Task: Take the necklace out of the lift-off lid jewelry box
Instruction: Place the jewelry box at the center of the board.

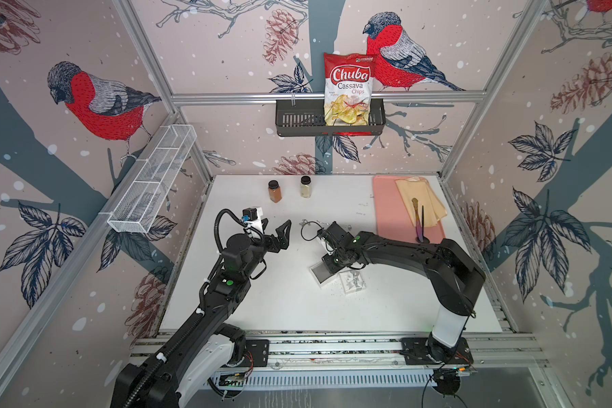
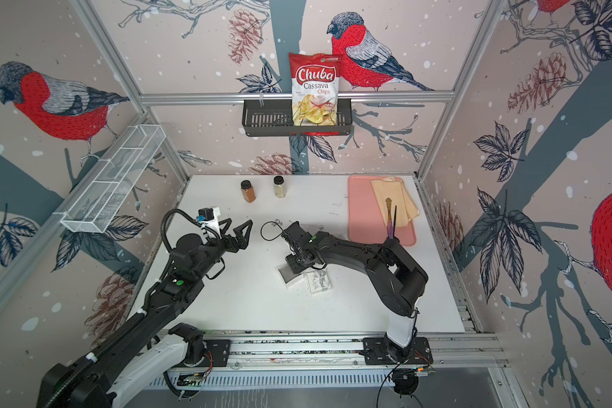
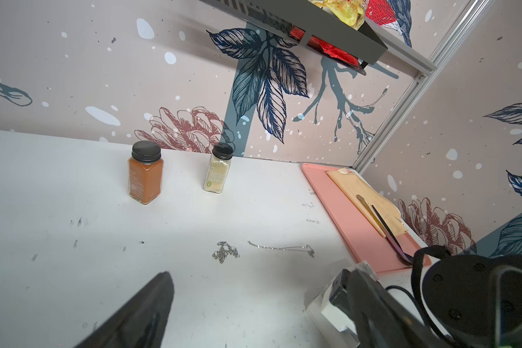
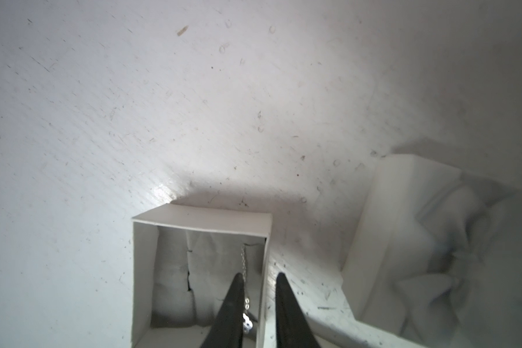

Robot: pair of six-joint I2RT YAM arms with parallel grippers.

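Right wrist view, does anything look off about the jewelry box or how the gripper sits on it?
Yes. The right gripper straddles one wall of the jewelry box: one finger inside, one outside, with the necklace chain beside the inner finger, not visibly pinched. The box's padding also shows a dark split.

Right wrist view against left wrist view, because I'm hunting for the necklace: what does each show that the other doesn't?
Only the right wrist view: the open jewelry box with a necklace chain inside, the right gripper straddling its wall, the lid beside it. Only the left wrist view: an orange spice jar, a pale one, the pink tray, loose silver chains on the white table. Both: that table.
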